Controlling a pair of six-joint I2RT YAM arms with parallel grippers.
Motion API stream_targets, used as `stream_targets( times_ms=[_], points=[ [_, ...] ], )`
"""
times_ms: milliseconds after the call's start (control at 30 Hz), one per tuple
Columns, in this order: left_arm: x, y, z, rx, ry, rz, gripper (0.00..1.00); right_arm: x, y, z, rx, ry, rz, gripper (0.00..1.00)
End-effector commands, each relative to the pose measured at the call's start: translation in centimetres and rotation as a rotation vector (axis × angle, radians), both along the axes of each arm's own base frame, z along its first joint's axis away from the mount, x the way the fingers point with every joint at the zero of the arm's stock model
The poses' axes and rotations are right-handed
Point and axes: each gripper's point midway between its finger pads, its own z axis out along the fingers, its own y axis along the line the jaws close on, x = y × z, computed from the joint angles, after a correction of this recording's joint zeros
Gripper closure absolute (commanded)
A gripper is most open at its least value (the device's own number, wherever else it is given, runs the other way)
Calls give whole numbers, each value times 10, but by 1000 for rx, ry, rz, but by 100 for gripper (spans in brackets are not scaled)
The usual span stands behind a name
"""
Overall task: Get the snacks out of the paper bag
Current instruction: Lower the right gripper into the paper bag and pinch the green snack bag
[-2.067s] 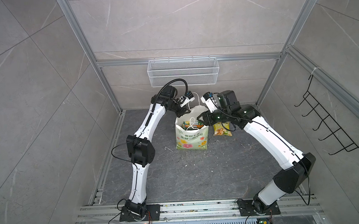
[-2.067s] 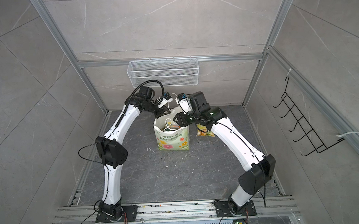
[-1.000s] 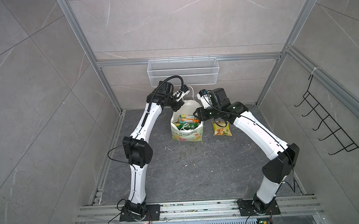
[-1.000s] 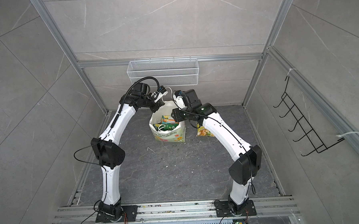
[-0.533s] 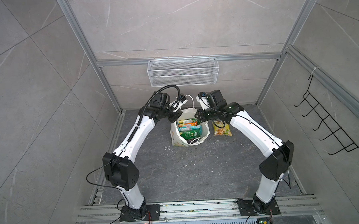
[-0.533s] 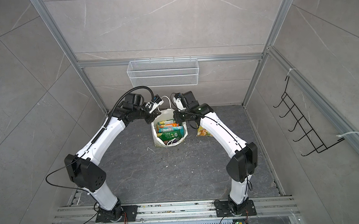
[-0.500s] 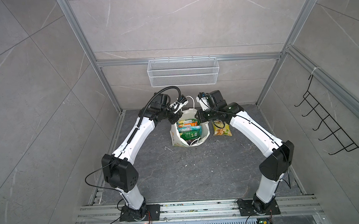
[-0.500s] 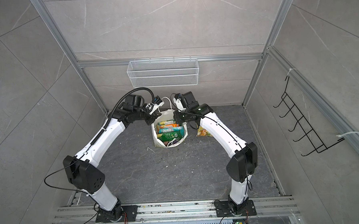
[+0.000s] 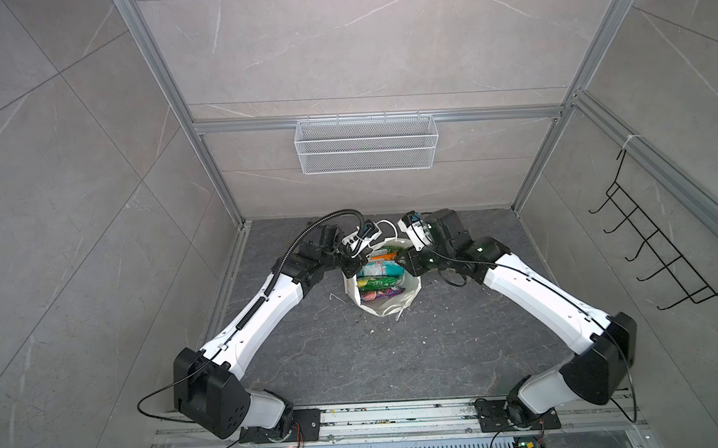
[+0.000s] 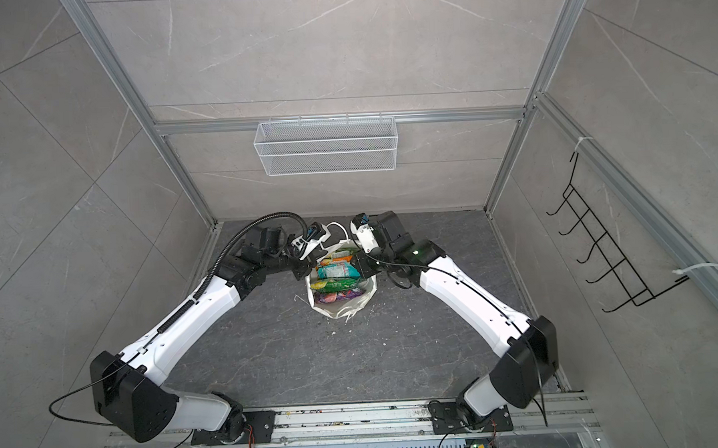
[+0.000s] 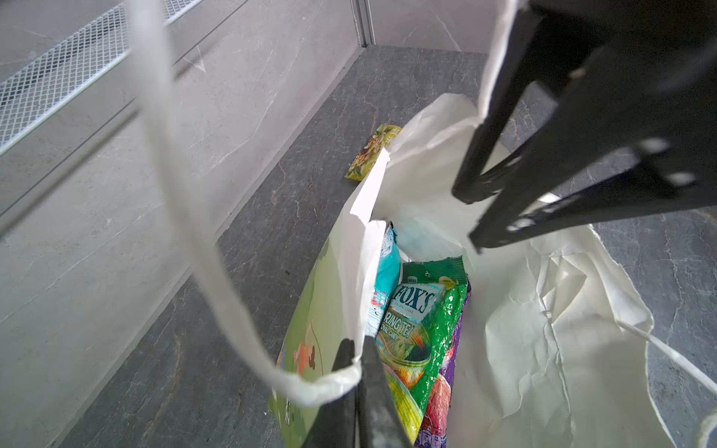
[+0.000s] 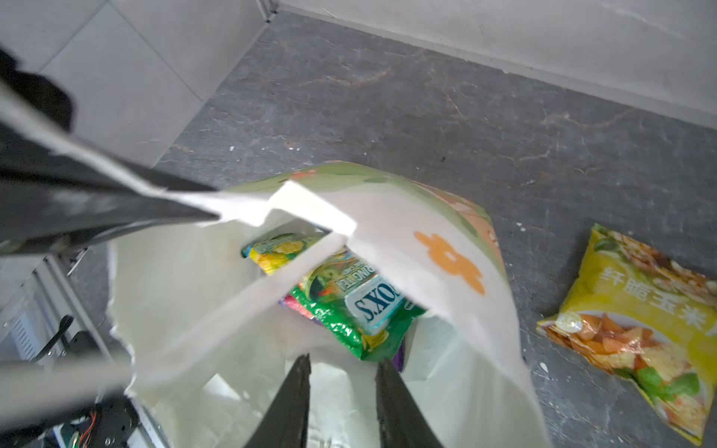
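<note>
The paper bag [image 9: 388, 307] stands on the dark floor with its mouth spread wide in both top views. Inside lie several snacks: a teal packet [image 9: 378, 269], a green FOX'S packet [image 12: 349, 306] and a purple one [image 9: 380, 294]. My left gripper [image 11: 359, 349] is shut on the bag's left rim, beside a cord handle [image 11: 217, 279]. Just inside the bag's right rim my right gripper [image 12: 343, 360] hangs open above the packets, with only white paper behind its fingers. A yellow chip bag [image 12: 636, 333] lies on the floor outside the bag.
A white wire mesh basket [image 9: 366, 143] hangs on the back wall. A black hook rack [image 9: 658, 245] is fixed to the right wall. The back wall stands close behind the bag, and small crumbs dot the floor [image 9: 396, 356].
Both arms have come down and forward with the bag, and its mouth now gapes wider. The right gripper's jaws have narrowed somewhat. The left gripper stays shut on the rim.
</note>
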Motion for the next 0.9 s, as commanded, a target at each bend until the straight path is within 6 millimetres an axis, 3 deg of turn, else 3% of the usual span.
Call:
stream_targets(
  times_ms=[0, 133, 233, 433, 733, 867],
  points=[
    [-2, -2, 25, -65, -60, 8, 100, -22, 17, 25, 52, -106, 176, 66],
    [0, -3, 27, -67, -68, 9, 100, -42, 31, 4, -104, -101, 339, 66],
    [3, -2, 24, -58, -76, 21, 100, -45, 40, -13, -209, -101, 417, 66],
    [10, 3, 23, -54, -88, 44, 100, -28, 54, -43, -298, -188, 485, 61],
    [14, 9, 25, -79, -69, 43, 100, -15, 52, -83, -444, -210, 548, 44],
    [14, 8, 25, -80, -67, 35, 100, -8, 47, -95, -505, -217, 554, 43]
  ],
)
